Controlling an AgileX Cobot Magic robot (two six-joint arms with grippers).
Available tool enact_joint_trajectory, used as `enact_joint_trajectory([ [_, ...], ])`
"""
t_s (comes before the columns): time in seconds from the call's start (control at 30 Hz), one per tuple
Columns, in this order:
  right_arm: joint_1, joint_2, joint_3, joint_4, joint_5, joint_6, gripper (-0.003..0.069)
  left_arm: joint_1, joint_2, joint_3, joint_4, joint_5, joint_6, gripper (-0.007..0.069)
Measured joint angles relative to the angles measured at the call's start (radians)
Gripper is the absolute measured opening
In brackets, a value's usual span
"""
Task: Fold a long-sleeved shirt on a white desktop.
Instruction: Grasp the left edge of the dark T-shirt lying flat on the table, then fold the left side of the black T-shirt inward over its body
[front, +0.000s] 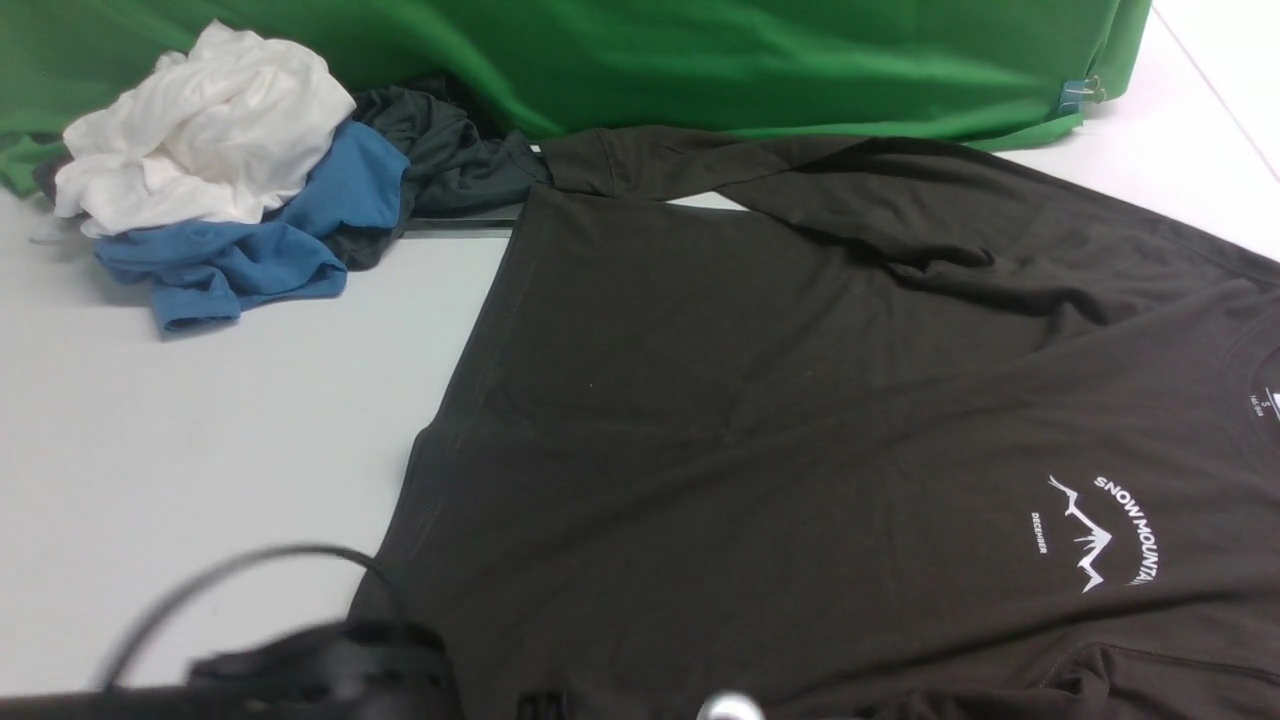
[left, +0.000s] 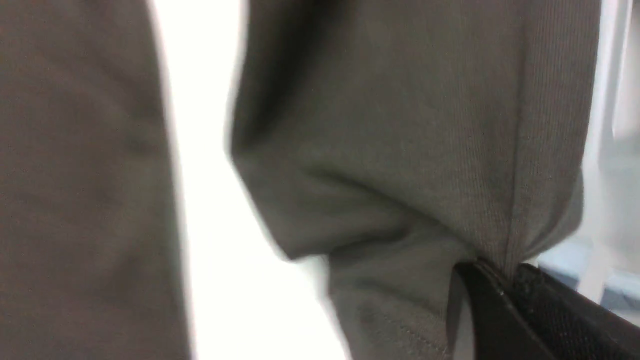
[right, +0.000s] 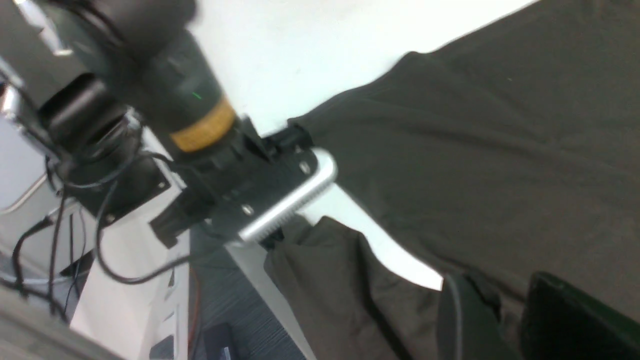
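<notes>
Pinching the near left edge of the big dark brown-black cotton long-sleeved shirt (front: 800, 400) with the left claw (left: 505, 272), clenched tight on the cloth. Closing the right claw (right: 502, 300) too (no cloth caught in its grip yet). Lying spread over the right side of the broad smooth white desktop (front: 200, 420), with a crumpled pile of white, blue and dark clothes (front: 230, 170) sitting far left.

It looked like a robotics lab rigged for recording: a plain white surface (front: 200, 420) backed along its far edge by a clipped-up green cloth (front: 700, 60), a black robot arm (right: 190, 110) trailing loose cables (right: 100, 250) at the near edge, and dark office-style flooring (right: 220, 305) below.
</notes>
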Motion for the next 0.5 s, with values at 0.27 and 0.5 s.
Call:
enact_joint_trajectory([
  [0.27, 0.000, 0.001, 0.000, -0.047, 0.000, 0.065, 0.0192, 0.184, -0.014, -0.068, 0.008, -0.017, 0.000, 0.0034],
  [0.5, 0.000, 0.001, 0.000, -0.127, -0.049, 0.073, 0.0185, 0.428, -0.014, -0.089, -0.031, -0.111, 0.040, 0.0034],
])
